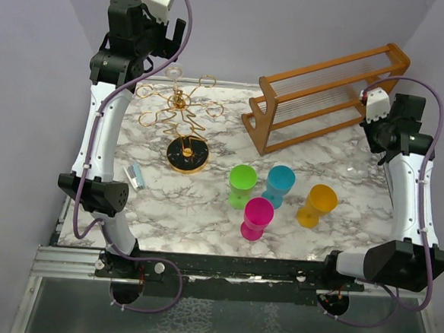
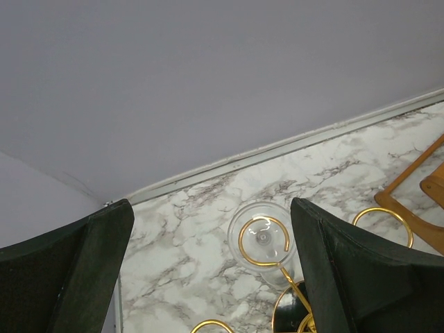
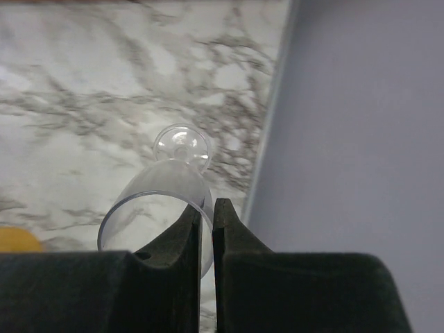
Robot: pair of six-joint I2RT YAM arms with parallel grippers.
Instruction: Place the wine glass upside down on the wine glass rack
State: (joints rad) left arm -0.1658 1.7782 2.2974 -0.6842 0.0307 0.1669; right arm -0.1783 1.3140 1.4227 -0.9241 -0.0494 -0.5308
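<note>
The gold wire wine glass rack (image 1: 179, 106) stands at the back left on its round dark base (image 1: 187, 155). A clear wine glass (image 2: 263, 239) hangs upside down in one ring arm, foot up; it also shows in the top view (image 1: 174, 73). My left gripper (image 2: 208, 277) is open and empty above that glass, the fingers apart from it; in the top view it is at the back left (image 1: 169, 45). My right gripper (image 3: 207, 215) is shut on the rim of a second clear wine glass (image 3: 163, 198), held tilted above the table's right edge (image 1: 355, 168).
A large orange-brown wooden slatted rack (image 1: 326, 94) stands at the back right. Green (image 1: 243, 185), blue (image 1: 279, 184), pink (image 1: 257, 217) and orange (image 1: 317, 204) goblets stand mid-table. A small pale object (image 1: 135, 176) lies near the left arm. Grey walls close in on three sides.
</note>
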